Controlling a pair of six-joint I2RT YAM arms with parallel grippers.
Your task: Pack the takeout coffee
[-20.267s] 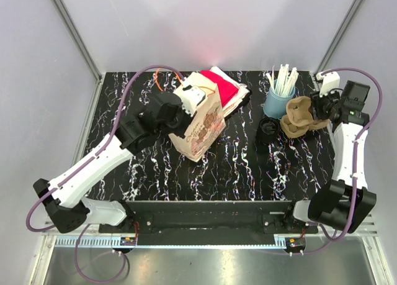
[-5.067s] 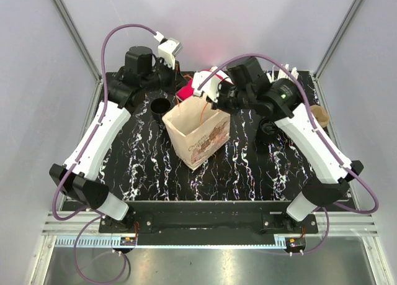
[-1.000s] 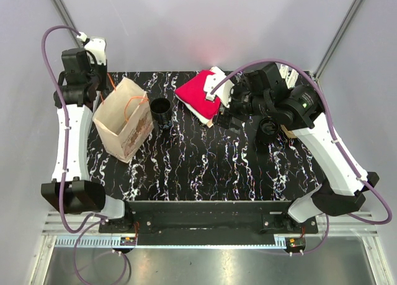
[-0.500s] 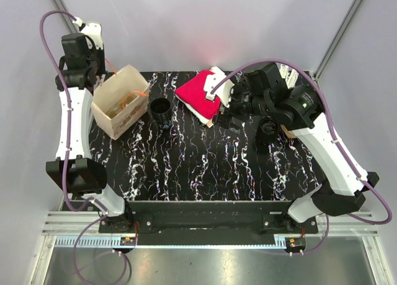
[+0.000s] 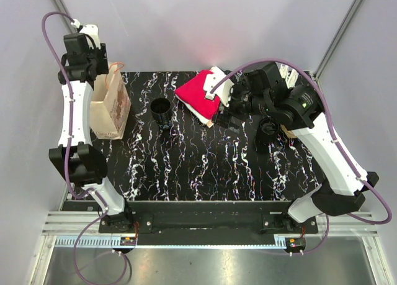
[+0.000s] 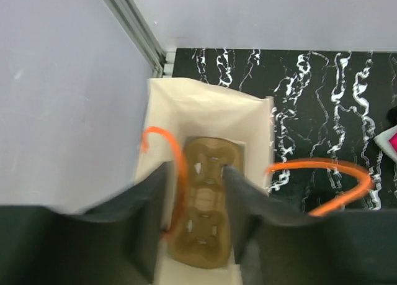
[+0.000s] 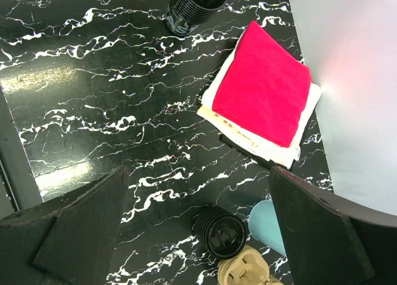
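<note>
The paper bag (image 5: 110, 108) with orange handles stands upright at the table's left edge. In the left wrist view I look down into the bag (image 6: 205, 111); a brown cup carrier (image 6: 208, 217) lies on its bottom. My left gripper (image 6: 195, 173) hangs over the bag's mouth, open, and one orange handle (image 6: 177, 167) runs loose beside its left finger. A black open cup (image 5: 162, 111) stands right of the bag. A black lidded cup (image 7: 220, 232) stands below my right gripper (image 7: 197, 173), which is open and holds nothing. In the top view the right gripper (image 5: 231, 114) hovers mid-table.
Red and white napkins (image 5: 201, 94) lie at the back centre. A light blue holder (image 7: 267, 226) and a tan carrier (image 7: 251, 269) sit beside the lidded cup. The enclosure wall and its metal post (image 6: 133, 24) stand close to the bag's left side.
The left arm has tipped the bag upright and carried it against the table's left edge, and its jaws have parted off the handle. The right arm has risen and moved toward mid-table, and its gripper has opened.
</note>
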